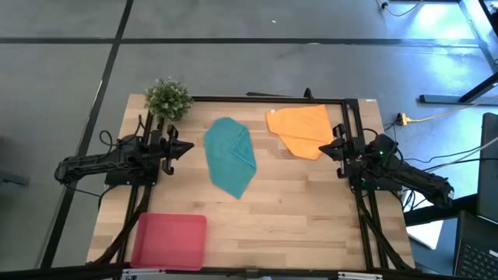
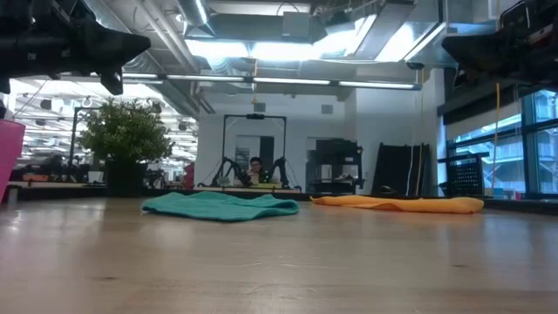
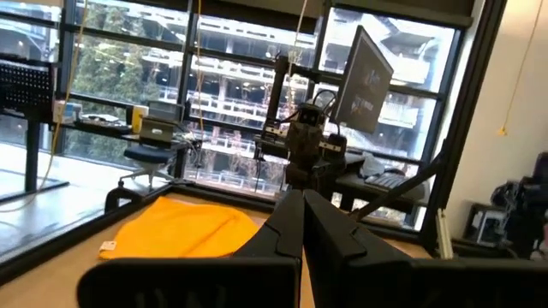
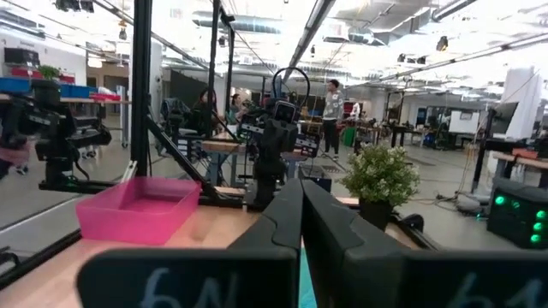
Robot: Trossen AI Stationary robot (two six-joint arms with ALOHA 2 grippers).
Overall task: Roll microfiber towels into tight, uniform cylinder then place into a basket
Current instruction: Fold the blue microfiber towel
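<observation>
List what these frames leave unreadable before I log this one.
- Teal towel: the left wrist view misses it; the right wrist view shows only a sliver between the shut fingers.
- Basket: cut off by the low view's left edge.
- Orange towel: absent from the right wrist view.
- Person: too small to describe.

A teal towel (image 1: 230,155) is lying flat, partly folded over, at the table's (image 1: 311,210) middle, with an orange towel (image 1: 302,129) lying to its right at the far edge. The left gripper (image 1: 187,148) and right gripper (image 1: 325,148) are hovering at either side, fingers pressed together. A red basket (image 1: 170,241) is sitting at the near left corner, a potted plant (image 1: 168,98) at the far left.
</observation>
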